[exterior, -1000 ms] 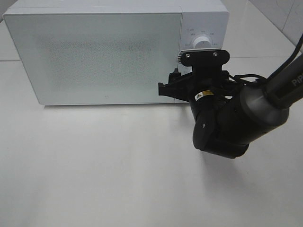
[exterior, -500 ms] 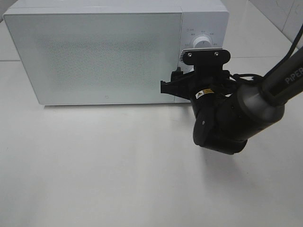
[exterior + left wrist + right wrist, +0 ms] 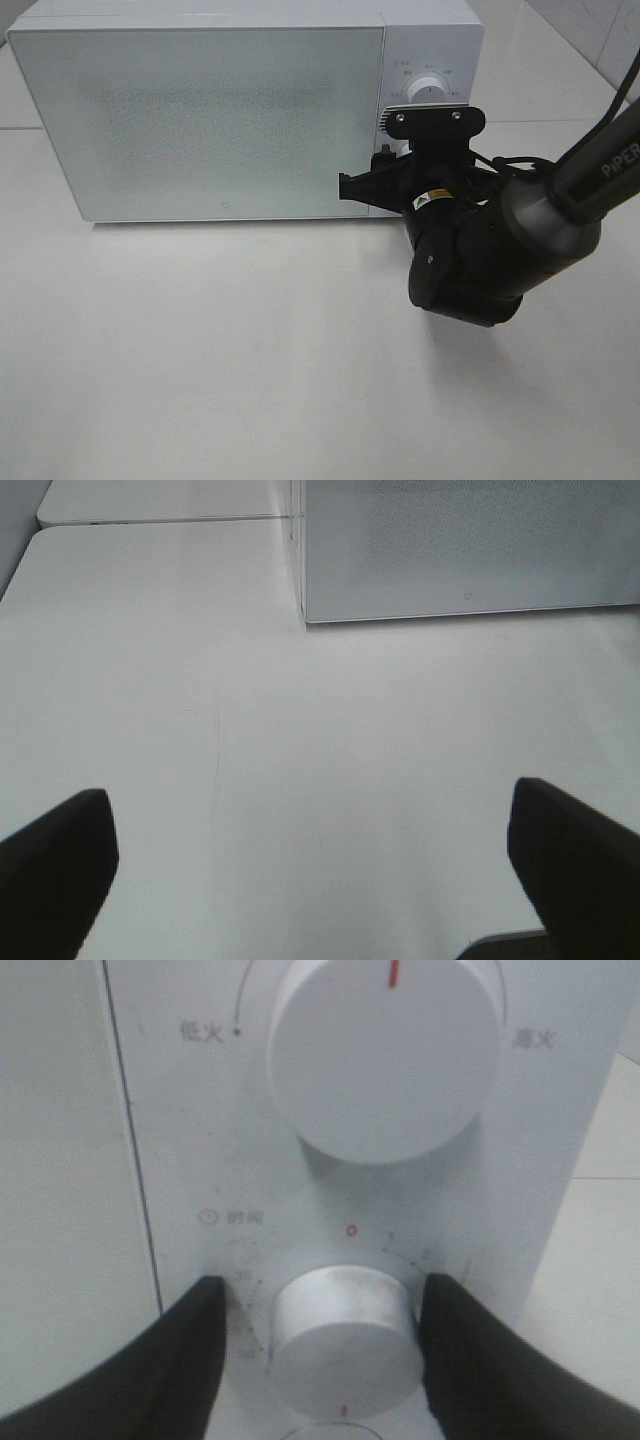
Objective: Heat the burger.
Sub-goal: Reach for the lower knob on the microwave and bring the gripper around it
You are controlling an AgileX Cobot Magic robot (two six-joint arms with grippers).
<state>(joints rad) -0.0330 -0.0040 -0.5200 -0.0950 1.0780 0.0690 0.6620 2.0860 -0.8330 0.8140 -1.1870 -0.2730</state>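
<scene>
The burger is hidden; the white microwave [image 3: 230, 110] stands with its door shut. My right gripper [image 3: 325, 1288] is at the control panel, its two black fingers [image 3: 190, 1350] on either side of the lower timer knob [image 3: 345, 1335]. One finger is at the knob's edge and a narrow gap shows beside the other. In the exterior high view the right wrist [image 3: 470, 250] covers that knob, below the upper power knob [image 3: 430, 88]. My left gripper [image 3: 312, 795] hangs open over bare table, with nothing between its fingers.
The microwave [image 3: 460, 550] stands at the back of the white table [image 3: 200, 350]. The upper power knob [image 3: 385, 1055] has a red mark pointing up. The right arm [image 3: 600, 170] comes in from the right edge.
The right wrist has edged slightly right and closer to the control panel. The microwave has not moved.
</scene>
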